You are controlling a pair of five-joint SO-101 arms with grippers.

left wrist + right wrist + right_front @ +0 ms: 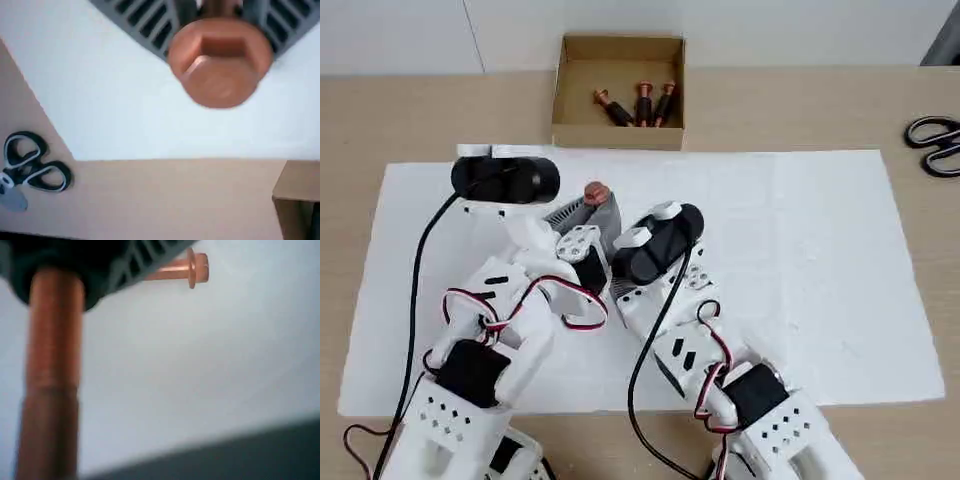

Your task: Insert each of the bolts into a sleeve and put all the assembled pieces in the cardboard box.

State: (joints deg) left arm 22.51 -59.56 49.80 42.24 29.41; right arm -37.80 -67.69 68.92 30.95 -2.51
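Bolt (220, 60) is pinched between the left jaws, its head sticking out beyond their tips.

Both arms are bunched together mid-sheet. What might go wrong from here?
The left gripper holds a bolt, head sticking out, right beside the right arm; a small move may knock them together. A knock there may twist the bolt loose and drop it on the paper, short of the cardboard box.

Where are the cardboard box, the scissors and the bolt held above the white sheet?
cardboard box (618, 137), high view, front wall.
scissors (34, 167), left wrist view, where the handle loops meet.
bolt (220, 64), left wrist view, middle of its head.
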